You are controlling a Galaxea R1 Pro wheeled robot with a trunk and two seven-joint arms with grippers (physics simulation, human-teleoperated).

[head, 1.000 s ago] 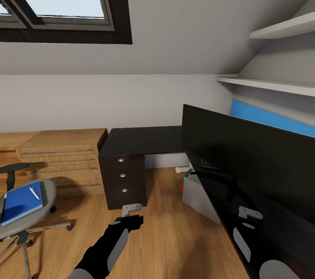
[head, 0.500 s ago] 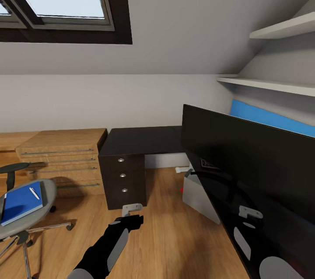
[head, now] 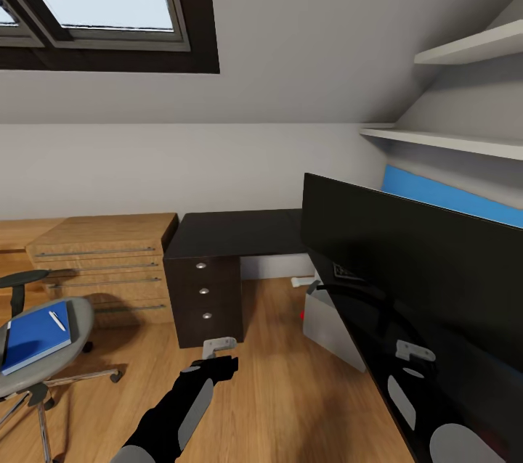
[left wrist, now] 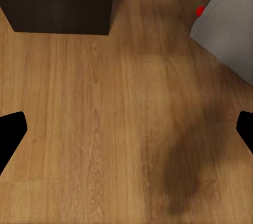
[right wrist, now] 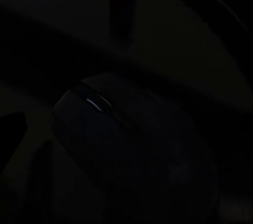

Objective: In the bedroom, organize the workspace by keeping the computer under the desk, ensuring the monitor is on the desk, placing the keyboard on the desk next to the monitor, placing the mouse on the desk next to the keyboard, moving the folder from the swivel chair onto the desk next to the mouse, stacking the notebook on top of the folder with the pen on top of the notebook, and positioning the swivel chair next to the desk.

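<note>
One blue folder [head: 36, 338] with a whitish pen [head: 57, 321] lies on the swivel chair [head: 43, 361]; left end effector [head: 219, 347] hangs released over bare floor [left wrist: 105, 129]; right end effector's state seemingly undeterminable

Desk [head: 240, 231], matt black top, w/ drawer unit [head: 204, 300] below; monitor [head: 407, 267] on it at 3 o'clock. Wooden floor [head: 290, 390] carries computer [head: 330, 325] under desk, swivel chair [head: 43, 369] at 8 o'clock; wooden chest of drawers [head: 102, 252] at 9.

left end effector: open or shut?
Open. The left wrist view shows the left end effector with its two black fingertips at opposite edges of the picture, bare wooden floor between them, nothing held.
</note>
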